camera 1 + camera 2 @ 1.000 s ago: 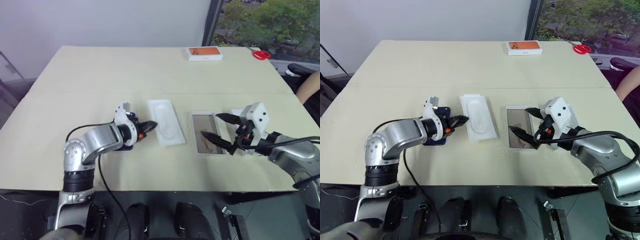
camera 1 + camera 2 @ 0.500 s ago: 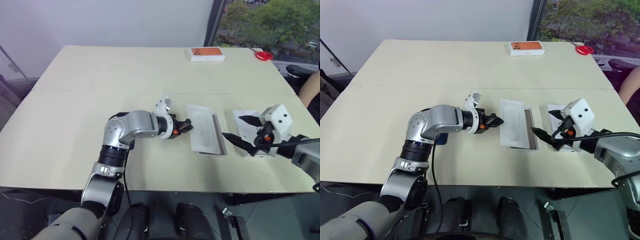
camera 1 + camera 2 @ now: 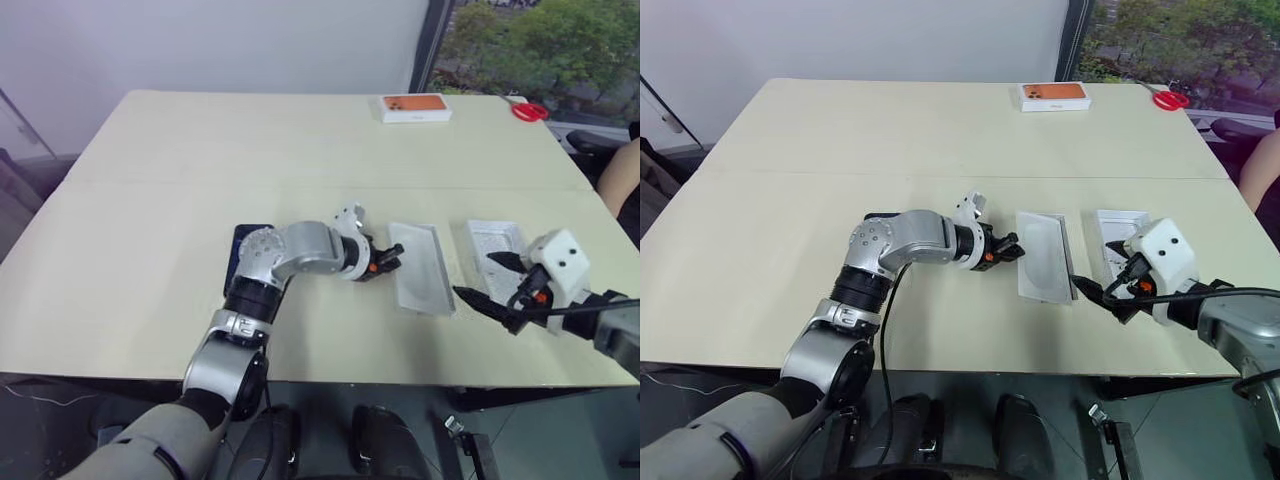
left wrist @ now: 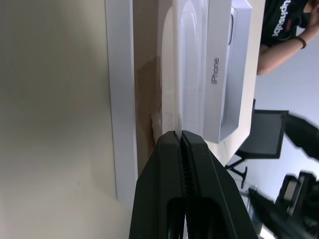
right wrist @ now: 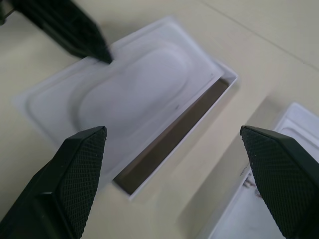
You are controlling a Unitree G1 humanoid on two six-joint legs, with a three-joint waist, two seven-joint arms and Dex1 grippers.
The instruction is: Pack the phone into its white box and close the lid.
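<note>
Phone (image 3: 238, 252) lies behind the left hand (image 3: 392, 256), pinched shut on the insert (image 3: 1040, 262) over the box (image 5: 185, 130); lower it level, right hand (image 3: 484, 279) wide open, empty.

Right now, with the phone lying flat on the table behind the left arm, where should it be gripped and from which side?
Probably across its two long edges, coming down from above. The phone lies flat on the table, a slim slab, so only its thin sides offer purchase; the left arm covers part of it.

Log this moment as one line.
left gripper: shut on white insert | insert over white box | right gripper: open | phone: on table
</note>
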